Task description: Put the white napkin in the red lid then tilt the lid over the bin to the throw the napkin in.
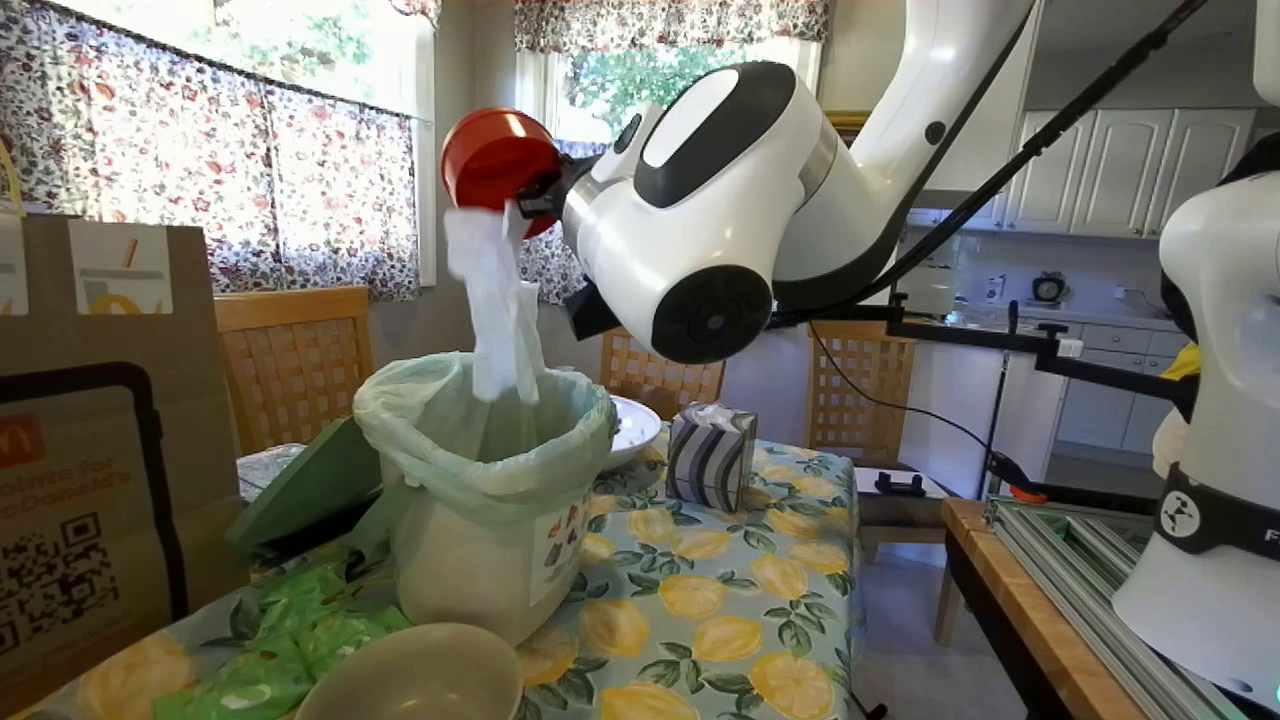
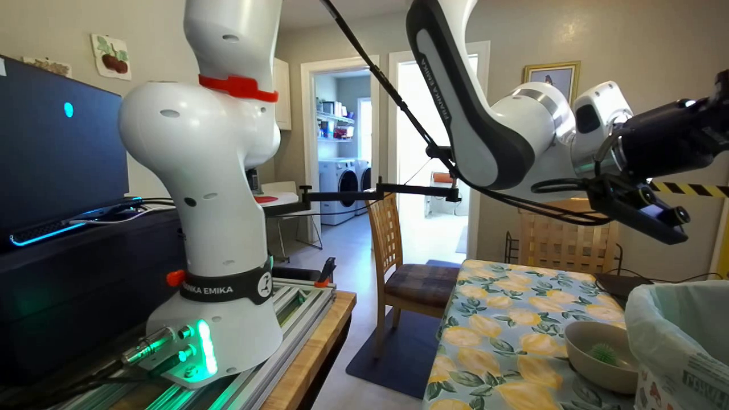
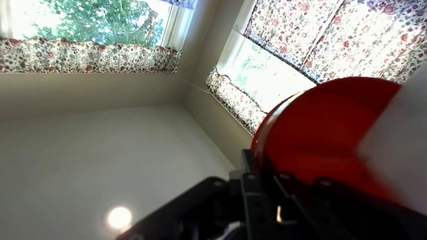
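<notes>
My black two-fingered gripper is clamped on the rim of a small, round, bright red plastic lid, which I hold well above the table, tipped far over. Below it, in an exterior view, a soft, rumpled white paper napkin hangs long and nearly upright. Its upper end is at the lid's lower edge; whether it touches the lid or my fingers there, I cannot tell. Its lower end overlaps the mouth of a large, pale cream, bucket-like bin. In my wrist view the napkin is a white blur across part of the lid's red hollow.

The bin stands upright on a blue tablecloth printed with yellow lemons, and a light green plastic bag lines it, folded over its rim. Just beside it sits a low, round beige bowl with a spiky green ball inside. A box with wavy grey, black and white stripes stands near the bin, and a round white dish is partly hidden behind it. Shiny green plastic packaging lies between the bin and a tall brown paper bag.
</notes>
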Available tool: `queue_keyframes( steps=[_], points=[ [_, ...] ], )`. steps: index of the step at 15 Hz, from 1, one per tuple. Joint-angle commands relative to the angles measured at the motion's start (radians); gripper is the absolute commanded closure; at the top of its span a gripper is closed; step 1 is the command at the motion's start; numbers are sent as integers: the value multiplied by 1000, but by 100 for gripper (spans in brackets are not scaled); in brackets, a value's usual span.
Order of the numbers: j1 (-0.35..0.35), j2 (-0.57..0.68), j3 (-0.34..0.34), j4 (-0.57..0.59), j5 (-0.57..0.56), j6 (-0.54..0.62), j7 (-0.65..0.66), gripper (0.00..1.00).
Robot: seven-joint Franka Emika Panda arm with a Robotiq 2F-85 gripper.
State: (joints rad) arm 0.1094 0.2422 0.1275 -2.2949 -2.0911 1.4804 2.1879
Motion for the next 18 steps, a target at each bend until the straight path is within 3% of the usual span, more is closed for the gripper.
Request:
queue_keyframes(
  steps=[1,5,6,11,14,15,18],
  points=[
    [4,-18,2,-40,-42,-76,89,99],
    [-12,-55,9,-47,10,3,62,99],
    [-31,-123,17,-74,45,155,10,99],
    [-53,-391,-26,-208,109,556,-41,99],
    [-59,-544,-98,-267,183,807,-161,99],
    [-12,-591,-181,-283,190,893,-213,99],
    [-17,-679,-329,-302,201,1158,-377,99]
  ],
)
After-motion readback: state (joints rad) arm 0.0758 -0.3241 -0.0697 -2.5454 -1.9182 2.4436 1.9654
